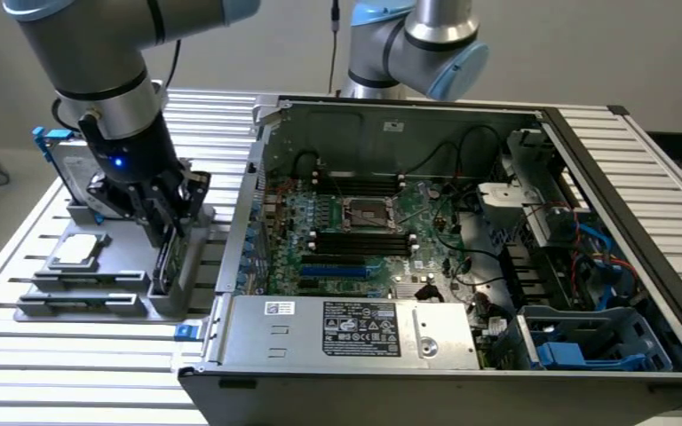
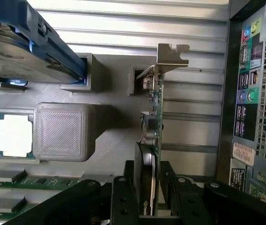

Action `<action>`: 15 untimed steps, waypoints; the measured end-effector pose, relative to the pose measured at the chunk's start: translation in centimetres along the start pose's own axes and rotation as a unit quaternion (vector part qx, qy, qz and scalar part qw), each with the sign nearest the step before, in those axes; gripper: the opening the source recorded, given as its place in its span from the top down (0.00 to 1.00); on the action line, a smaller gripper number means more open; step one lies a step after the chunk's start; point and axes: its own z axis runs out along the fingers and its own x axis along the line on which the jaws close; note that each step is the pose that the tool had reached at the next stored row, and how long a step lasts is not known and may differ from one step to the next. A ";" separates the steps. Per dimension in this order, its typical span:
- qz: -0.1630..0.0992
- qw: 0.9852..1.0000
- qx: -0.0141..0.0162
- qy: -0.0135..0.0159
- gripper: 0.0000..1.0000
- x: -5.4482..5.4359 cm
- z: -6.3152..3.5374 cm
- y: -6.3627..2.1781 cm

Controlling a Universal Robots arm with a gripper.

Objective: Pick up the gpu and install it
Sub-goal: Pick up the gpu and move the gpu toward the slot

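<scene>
The gpu [image 1: 162, 260] stands on edge in a slot of the grey holder [image 1: 193, 293] at the exterior view's left, beside the open computer case [image 1: 607, 169]. My gripper [image 1: 159, 232] reaches down over it. In the wrist view the gpu [image 2: 152, 119] shows edge-on, with its green board, its black cover and its silver end bracket [image 2: 169, 56]. My gripper [image 2: 148, 169] straddles the card's near end, with one black finger at each face, not yet shut on it. The card still sits in the holder [image 2: 114, 84].
The holder also carries a square processor chip [image 1: 81, 251], memory sticks [image 1: 75, 302] and a silver hard drive with blue rails [image 2: 25, 47]. The case's motherboard [image 1: 353, 222] lies exposed. A second arm [image 1: 418, 40] stands behind the case. The case's rear ports [image 2: 247, 89] are close to the card.
</scene>
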 end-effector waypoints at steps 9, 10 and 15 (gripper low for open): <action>-0.003 1.000 0.000 0.004 0.64 0.0 0.93 0.51; -0.003 1.000 0.000 0.005 0.64 0.0 0.97 0.52; -0.003 1.000 0.000 0.008 0.64 -0.1 1.10 0.55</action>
